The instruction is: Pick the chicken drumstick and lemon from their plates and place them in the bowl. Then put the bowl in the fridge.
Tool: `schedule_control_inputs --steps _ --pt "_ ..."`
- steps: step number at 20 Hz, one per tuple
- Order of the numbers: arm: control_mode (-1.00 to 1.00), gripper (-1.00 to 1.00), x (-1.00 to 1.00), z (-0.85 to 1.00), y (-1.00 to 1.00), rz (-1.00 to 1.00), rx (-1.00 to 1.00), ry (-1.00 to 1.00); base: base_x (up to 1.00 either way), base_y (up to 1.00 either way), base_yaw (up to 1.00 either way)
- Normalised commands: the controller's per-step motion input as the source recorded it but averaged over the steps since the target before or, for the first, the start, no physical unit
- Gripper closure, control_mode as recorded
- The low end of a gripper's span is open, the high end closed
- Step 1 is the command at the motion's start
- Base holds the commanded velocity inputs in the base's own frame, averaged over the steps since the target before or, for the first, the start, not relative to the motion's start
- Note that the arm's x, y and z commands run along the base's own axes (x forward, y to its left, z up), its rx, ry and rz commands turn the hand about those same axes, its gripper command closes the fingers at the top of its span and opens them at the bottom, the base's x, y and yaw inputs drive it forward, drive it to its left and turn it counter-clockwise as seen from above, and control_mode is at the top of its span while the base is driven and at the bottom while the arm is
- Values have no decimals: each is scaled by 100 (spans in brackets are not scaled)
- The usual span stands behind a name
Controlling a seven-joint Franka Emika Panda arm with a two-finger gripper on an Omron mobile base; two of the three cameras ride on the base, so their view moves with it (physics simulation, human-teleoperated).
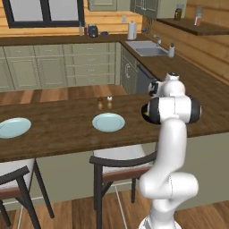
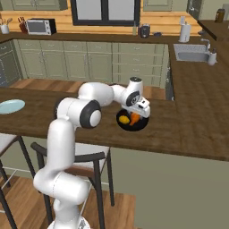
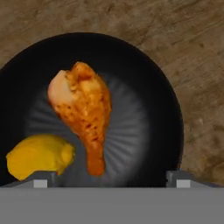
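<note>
Dark wooden kitchen counter (image 2: 188, 129) carried the round shallow black bowl (image 3: 144, 78), glossy orange-brown chicken drumstick (image 3: 83, 113) lay inside it, long axis running up-down in the hand view, thick end up, small yellow oval lemon (image 3: 39, 155) just beside its thin end, two-finger gripper (image 3: 109, 177) hung above, jaws spread wide, gripping nothing, both pale blue-white plates (image 1: 108, 122) sat bare.

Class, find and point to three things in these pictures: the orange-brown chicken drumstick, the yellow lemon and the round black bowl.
Orange-brown chicken drumstick (image 3: 83, 105): hand view, its thick meaty end.
Yellow oval lemon (image 3: 39, 156): hand view, middle of its peel.
Round black bowl (image 3: 153, 87): hand view, its inner wall.
</note>
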Motion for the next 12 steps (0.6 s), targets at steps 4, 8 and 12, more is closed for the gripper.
schedule_control_inputs --steps 4,8,12 --pt "-100 -100 -79 0 -22 -24 9 0 0 0 0" --pt "-100 -100 -47 1 -20 -25 2 0 0 0 0" --pt "-100 -100 -13 -2 -10 -20 1 0 0 0 0"
